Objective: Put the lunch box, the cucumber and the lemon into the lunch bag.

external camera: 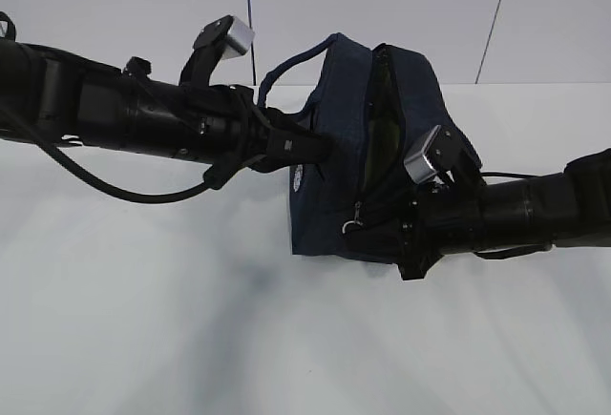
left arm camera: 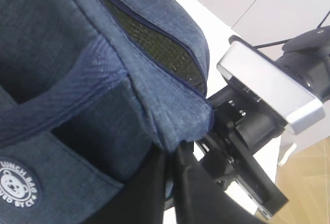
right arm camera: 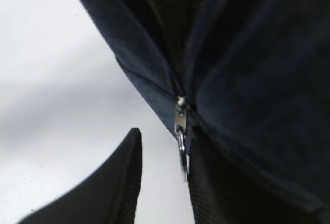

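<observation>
The navy lunch bag (external camera: 334,148) stands on the white table, its zipper partly open along the front and showing a dark lining. My left gripper (external camera: 313,151) is shut on a fold of the bag's fabric at its left side; in the left wrist view (left arm camera: 170,154) blue cloth (left arm camera: 170,110) is pinched between the fingers. My right gripper (external camera: 370,232) is open at the bag's lower front, with the silver zipper pull (right arm camera: 181,141) hanging between its fingers (right arm camera: 124,183), close to the right one. The lunch box, cucumber and lemon are out of view.
The white table (external camera: 191,320) stretches to the front and left, with a pale wall behind it. The right arm's wrist camera (left arm camera: 268,90) sits close beside the bag in the left wrist view. Wooden floor (left arm camera: 309,183) shows past the table edge.
</observation>
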